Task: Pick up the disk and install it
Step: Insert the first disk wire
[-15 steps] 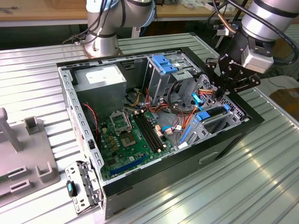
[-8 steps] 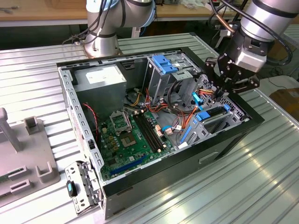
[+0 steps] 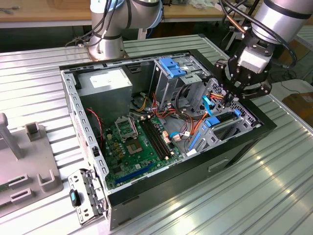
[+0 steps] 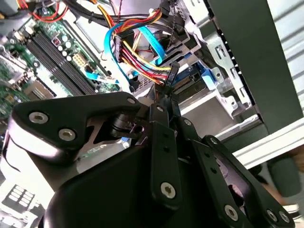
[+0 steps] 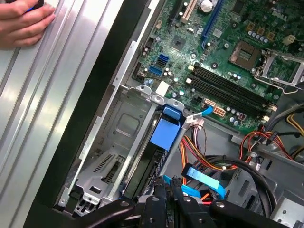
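You had the ribbed metal table [image 3: 264, 205] carrying one big container: the computer case [image 3: 230, 159], laid on its side with its open face up. A grey fixture [image 3: 24, 161] stood on the table beyond the case's end farthest from the gripper.

Inside the case, the green motherboard [image 3: 132, 142] covered the middle of the floor. The grey power supply [image 3: 105, 81] filled the corner nearest the arm's base. A metal drive cage [image 3: 171, 78] with a blue latch stood against the case's far wall.

The disk [image 3: 225, 120] sat in the case's corner under your gripper [image 3: 232, 93]. It was set aslant in a sheet-metal bay [image 5: 111, 142] just inside the case's long black wall, with its blue carrier end pointing toward the motherboard.

The gripper's fingers [image 4: 161, 142] were drawn almost together, with their tips beside the disk, at a black connector on the end of red and yellow wires. Whether they nipped it, you could not tell.

Room there was tight. A bundle of red, yellow and orange wires [image 4: 137, 54] and a flat blue cable [image 5: 204, 179] crowded the gripper on the side toward the case's middle. Toward the case's wall, the bay's sheet metal lay open beside the disk. Outside that wall the table's ribs ran alongside the case, and a person's hand [image 5: 23, 23] rested on them.
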{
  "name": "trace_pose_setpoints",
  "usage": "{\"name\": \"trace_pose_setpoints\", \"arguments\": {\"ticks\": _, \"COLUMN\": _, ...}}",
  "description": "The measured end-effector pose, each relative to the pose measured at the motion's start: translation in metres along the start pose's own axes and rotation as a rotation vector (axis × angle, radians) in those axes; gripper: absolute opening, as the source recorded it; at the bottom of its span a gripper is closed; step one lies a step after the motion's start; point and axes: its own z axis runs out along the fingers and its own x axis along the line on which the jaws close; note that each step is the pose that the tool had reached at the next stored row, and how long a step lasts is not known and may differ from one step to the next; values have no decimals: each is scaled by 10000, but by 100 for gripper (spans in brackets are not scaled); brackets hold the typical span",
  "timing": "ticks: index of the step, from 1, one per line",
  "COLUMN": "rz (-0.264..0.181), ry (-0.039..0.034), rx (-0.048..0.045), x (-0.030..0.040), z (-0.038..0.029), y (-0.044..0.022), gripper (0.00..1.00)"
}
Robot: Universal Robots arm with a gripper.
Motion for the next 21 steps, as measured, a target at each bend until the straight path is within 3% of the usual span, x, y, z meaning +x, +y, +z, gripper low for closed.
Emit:
{"name": "trace_pose_setpoints", "arguments": {"ticks": 4, "rz": 1611, "ry": 38, "rx": -26, "x": 0, "z": 22, "y": 1, "gripper": 16}}
{"name": "trace_pose_setpoints", "arguments": {"ticks": 6, "rz": 1993, "ry": 48, "rx": -32, "x": 0, "z": 27, "y": 1, "gripper": 16}}
{"name": "trace_pose_setpoints", "arguments": {"ticks": 11, "rz": 4090, "ry": 100, "rx": -68, "x": -1, "z": 58, "y": 2, "gripper": 16}}
{"name": "trace_pose_setpoints", "arguments": {"ticks": 15, "rz": 5350, "ry": 130, "rx": -88, "x": -1, "z": 83, "y": 2, "gripper": 16}}
{"name": "trace_pose_setpoints", "arguments": {"ticks": 16, "rz": 5617, "ry": 139, "rx": -94, "x": -1, "z": 85, "y": 2, "gripper": 16}}
{"name": "trace_pose_setpoints", "arguments": {"ticks": 21, "rz": 5711, "ry": 138, "rx": -94, "x": 0, "z": 90, "y": 0, "gripper": 16}}
